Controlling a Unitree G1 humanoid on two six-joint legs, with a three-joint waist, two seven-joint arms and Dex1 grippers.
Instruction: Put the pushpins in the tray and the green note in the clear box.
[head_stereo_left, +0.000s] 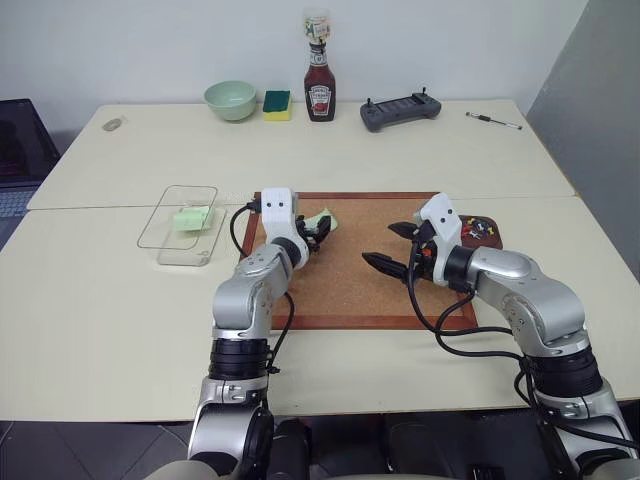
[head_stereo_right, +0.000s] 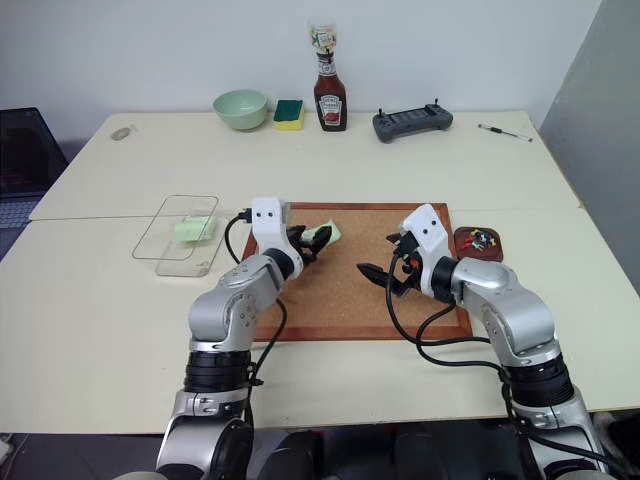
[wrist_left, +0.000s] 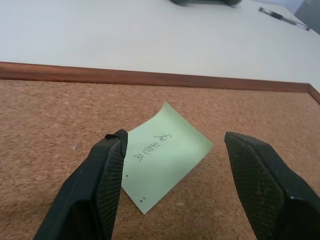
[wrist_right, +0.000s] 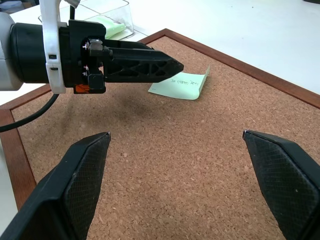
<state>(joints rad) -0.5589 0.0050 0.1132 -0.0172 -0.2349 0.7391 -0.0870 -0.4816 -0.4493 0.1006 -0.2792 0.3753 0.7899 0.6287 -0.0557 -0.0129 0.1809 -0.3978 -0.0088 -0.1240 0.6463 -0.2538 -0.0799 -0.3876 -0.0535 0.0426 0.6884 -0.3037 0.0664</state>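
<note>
Your left gripper (wrist_left: 172, 165) hangs over the cork board (head_stereo_left: 350, 290), its fingers apart. The green note (wrist_left: 162, 155) lies flat on the board, just past the fingertips and between them, not held. Your right gripper (wrist_right: 175, 180) is wide apart too, near the board's right side. The pins (head_stereo_left: 482, 230) sit in the tray (head_stereo_left: 490, 241) off the board's right edge. The clear box (head_stereo_left: 180, 225) is left of the board.
</note>
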